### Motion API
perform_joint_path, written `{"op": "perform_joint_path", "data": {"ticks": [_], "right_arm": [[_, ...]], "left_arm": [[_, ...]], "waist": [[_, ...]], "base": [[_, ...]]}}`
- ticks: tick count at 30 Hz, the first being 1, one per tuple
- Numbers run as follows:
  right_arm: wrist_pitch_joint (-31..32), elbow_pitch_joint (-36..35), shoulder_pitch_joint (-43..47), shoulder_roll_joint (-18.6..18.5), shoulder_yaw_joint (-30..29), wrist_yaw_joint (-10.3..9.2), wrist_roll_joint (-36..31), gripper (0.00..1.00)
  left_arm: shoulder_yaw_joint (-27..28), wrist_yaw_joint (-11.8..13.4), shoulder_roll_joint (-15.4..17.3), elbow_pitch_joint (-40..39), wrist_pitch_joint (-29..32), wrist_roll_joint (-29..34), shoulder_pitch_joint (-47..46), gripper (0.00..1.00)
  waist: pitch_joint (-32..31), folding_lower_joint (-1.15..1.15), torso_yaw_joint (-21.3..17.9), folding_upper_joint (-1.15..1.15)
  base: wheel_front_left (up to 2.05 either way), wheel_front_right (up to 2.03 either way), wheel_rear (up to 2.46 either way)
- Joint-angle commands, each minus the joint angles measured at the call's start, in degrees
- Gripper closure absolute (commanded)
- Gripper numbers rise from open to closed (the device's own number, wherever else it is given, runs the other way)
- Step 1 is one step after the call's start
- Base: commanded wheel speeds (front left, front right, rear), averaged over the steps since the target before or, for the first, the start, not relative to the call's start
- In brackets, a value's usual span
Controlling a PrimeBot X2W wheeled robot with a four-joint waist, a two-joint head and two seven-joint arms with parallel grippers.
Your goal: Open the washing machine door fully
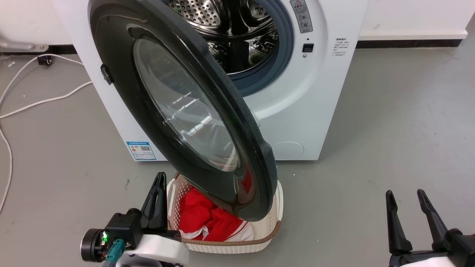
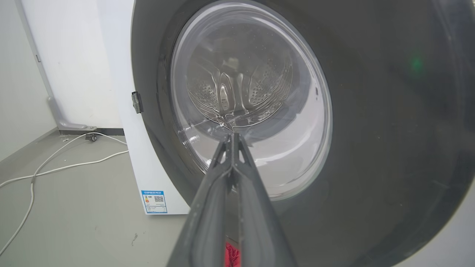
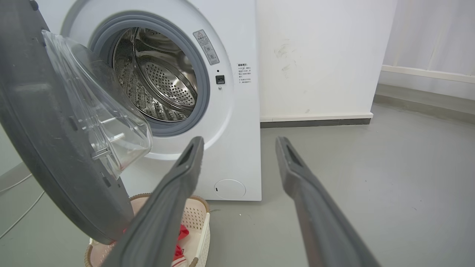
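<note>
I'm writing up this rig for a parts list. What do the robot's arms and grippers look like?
The left gripper and right gripper each have two long, tapering dark grey fingers on a black wrist block. The left wrist carries a small green light, a teal cable connector and a round black barrel; its forearm shell is glossy white.

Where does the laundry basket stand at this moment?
In the head view, the laundry basket stands on the floor before the washing machine, under the lower edge of the open washing machine door, just right of the left gripper.
</note>
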Motion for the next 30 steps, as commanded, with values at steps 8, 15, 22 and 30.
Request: {"op": "perform_joint_path", "data": {"ticks": [8, 15, 22, 30], "right_arm": [[-0.16, -0.15, -0.63, 0.23, -0.16, -0.02, 0.87, 0.00], [0.07, -0.20, -1.13, 0.23, -0.38, -0.02, 1.19, 0.00], [0.28, -0.40, -1.62, 0.23, -0.63, -0.02, 1.25, 0.00], [0.23, -0.06, -2.27, 0.23, -0.83, -0.02, 1.85, 0.00]], "left_arm": [[-0.07, 0.46, 0.03, -3.74, -0.15, -0.36, -2.48, 1.00], [-0.51, 1.32, 0.02, -12.48, -0.15, 0.92, -6.70, 1.00], [-3.32, 1.44, 0.03, -21.54, -0.14, 2.47, -13.84, 1.00], [-12.75, 2.23, 0.03, -26.20, -0.14, 1.03, -19.36, 1.00]], "waist": [[0.45, 0.00, 0.16, 0.00], [0.92, 0.00, 0.27, 0.00], [1.94, 0.00, 0.19, 0.00], [2.53, 0.00, -0.61, 0.00]], "base": [[0.00, 0.00, 0.00], [0.00, 0.00, 0.00], [0.00, 0.00, 0.00], [0.00, 0.00, 0.00]]}}
